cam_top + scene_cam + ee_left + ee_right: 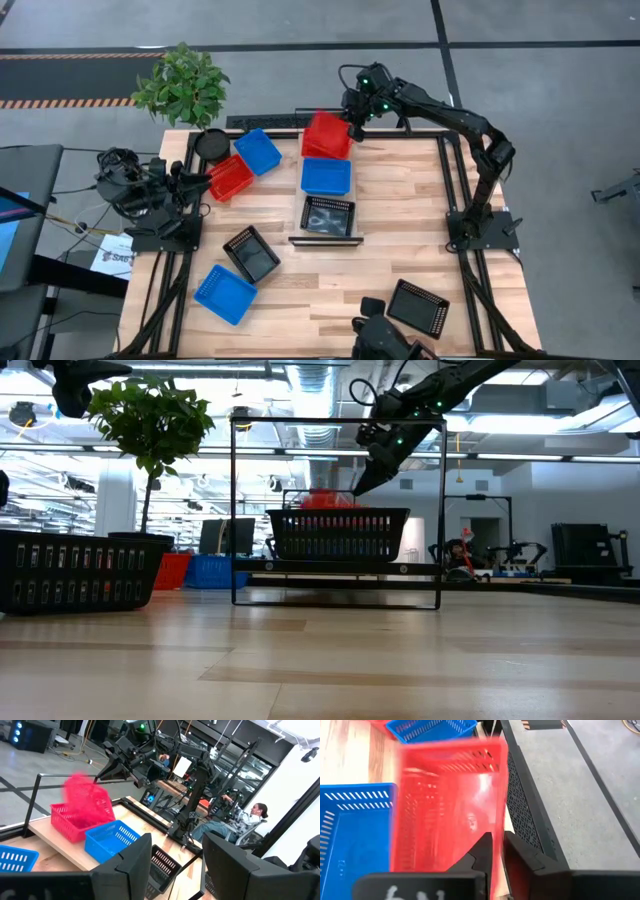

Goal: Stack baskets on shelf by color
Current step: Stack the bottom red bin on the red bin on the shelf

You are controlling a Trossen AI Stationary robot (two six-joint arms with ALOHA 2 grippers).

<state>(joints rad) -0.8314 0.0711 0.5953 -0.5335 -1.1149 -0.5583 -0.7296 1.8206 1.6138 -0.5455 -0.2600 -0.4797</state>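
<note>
My right gripper [352, 128] is at the far end of the shelf [325, 240], opening to let go of a red basket [445, 795]. That basket shows blurred and tilted [87, 800] over a second red basket [67, 822] on the shelf. A blue basket [326, 177] and a black basket [327, 215] sit on the shelf nearer to me. My left gripper [172, 865] waits open at the table's left edge, beside a loose red basket [230, 178]. My right gripper is letting go of the red basket's side wall near the rim [497, 820], one finger [480, 852] inside the basket and one outside. The fingers slant down from the table's far right. The basket is tilted over the second red basket; whether it touches it I cannot tell.
Loose on the tabletop are a blue basket [258, 150], a black basket [250, 252], another blue basket [225, 293] and a black basket [418, 307]. A potted plant [183, 85] and a round black pot [212, 143] stand at the far left corner. A seated person [247, 820] is beyond the table.
</note>
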